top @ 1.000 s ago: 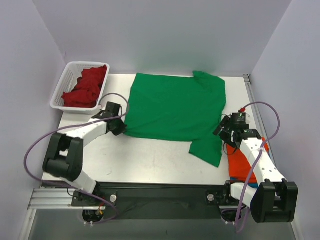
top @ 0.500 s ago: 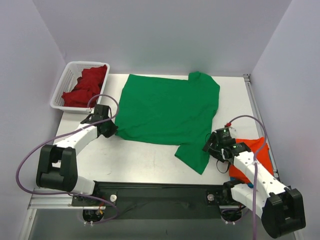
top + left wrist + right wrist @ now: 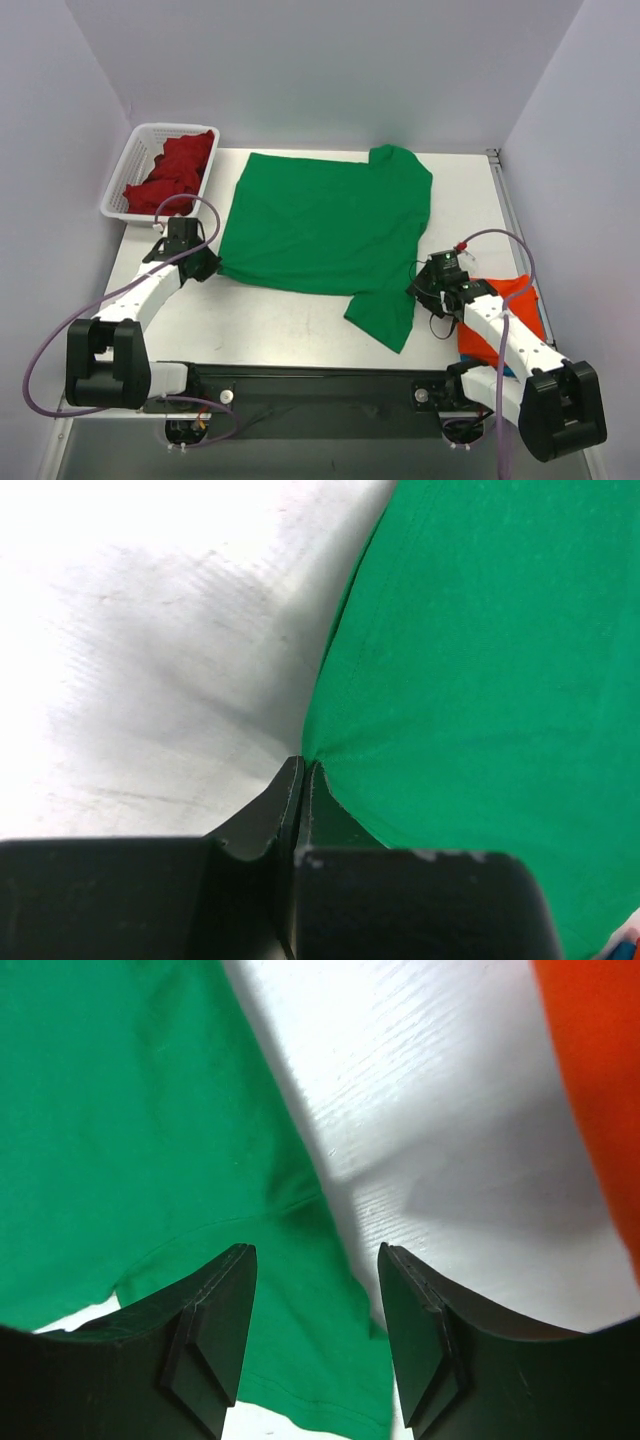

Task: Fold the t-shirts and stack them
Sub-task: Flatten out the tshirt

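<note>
My left tool (image 3: pixel 300 770) is pinched shut on the near left corner of the green shirt (image 3: pixel 320 225). Compared with a second ago it sits further left and nearer to me, and the whole shirt has slid that way with it across the tabletop (image 3: pixel 290 325). The shirt lies spread flat mid-table, one sleeve at the far right corner and the other trailing toward the near edge.

My right tool (image 3: pixel 315 1252) has swung in from the right. It now hangs over the edge of that near sleeve with its jaws parted, one either side of the hem and gripping nothing that I can see.

More of the orange shirt (image 3: pixel 512 300) shows beside the right arm than before. The dark red shirt (image 3: pixel 175 170) sits unchanged in the basket (image 3: pixel 137 140).
</note>
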`<move>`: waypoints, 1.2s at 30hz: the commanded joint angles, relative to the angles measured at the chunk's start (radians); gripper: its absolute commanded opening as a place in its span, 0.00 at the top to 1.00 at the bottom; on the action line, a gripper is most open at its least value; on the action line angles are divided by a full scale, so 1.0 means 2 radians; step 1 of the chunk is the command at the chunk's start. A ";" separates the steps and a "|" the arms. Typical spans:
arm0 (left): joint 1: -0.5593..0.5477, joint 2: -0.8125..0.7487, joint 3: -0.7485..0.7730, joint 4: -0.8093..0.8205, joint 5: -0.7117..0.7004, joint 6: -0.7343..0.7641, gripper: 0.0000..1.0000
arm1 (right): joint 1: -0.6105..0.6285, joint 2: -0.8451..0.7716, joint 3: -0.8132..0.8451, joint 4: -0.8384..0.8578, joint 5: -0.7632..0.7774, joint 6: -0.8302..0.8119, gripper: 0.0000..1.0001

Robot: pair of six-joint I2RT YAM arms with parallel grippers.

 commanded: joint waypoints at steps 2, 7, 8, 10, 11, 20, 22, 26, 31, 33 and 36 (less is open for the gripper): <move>0.020 -0.030 -0.020 -0.003 0.012 0.011 1.00 | 0.006 -0.032 -0.031 -0.008 0.014 0.029 0.48; 0.022 -0.036 -0.027 0.004 0.019 0.008 1.00 | 0.007 -0.039 -0.050 0.017 0.011 0.038 0.50; 0.022 -0.038 -0.028 0.003 0.019 0.005 1.00 | 0.007 -0.035 -0.052 0.028 0.006 0.040 0.51; 0.022 -0.039 -0.026 0.002 0.019 0.005 1.00 | 0.007 -0.015 -0.048 0.044 -0.002 0.045 0.58; 0.022 -0.041 -0.025 0.001 0.019 0.005 1.00 | 0.007 -0.009 -0.046 0.053 -0.006 0.046 0.61; 0.023 -0.056 -0.014 -0.009 0.023 0.010 1.00 | 0.037 -0.002 -0.040 0.056 -0.006 0.045 0.72; 0.022 -0.058 -0.011 -0.010 0.033 0.009 1.00 | 0.037 -0.002 -0.035 0.050 -0.003 0.037 0.96; 0.023 -0.062 -0.005 -0.011 0.038 0.012 1.00 | 0.042 -0.004 0.010 0.009 0.012 -0.001 1.00; 0.023 -0.058 0.002 -0.011 0.043 0.012 1.00 | 0.126 0.097 0.163 -0.071 0.104 -0.040 1.00; 0.022 -0.054 0.005 -0.011 0.046 0.013 1.00 | 0.175 0.155 0.189 -0.092 0.125 -0.036 1.00; 0.024 -0.049 0.007 -0.010 0.050 0.015 1.00 | 0.201 0.218 0.213 -0.093 0.123 -0.031 0.98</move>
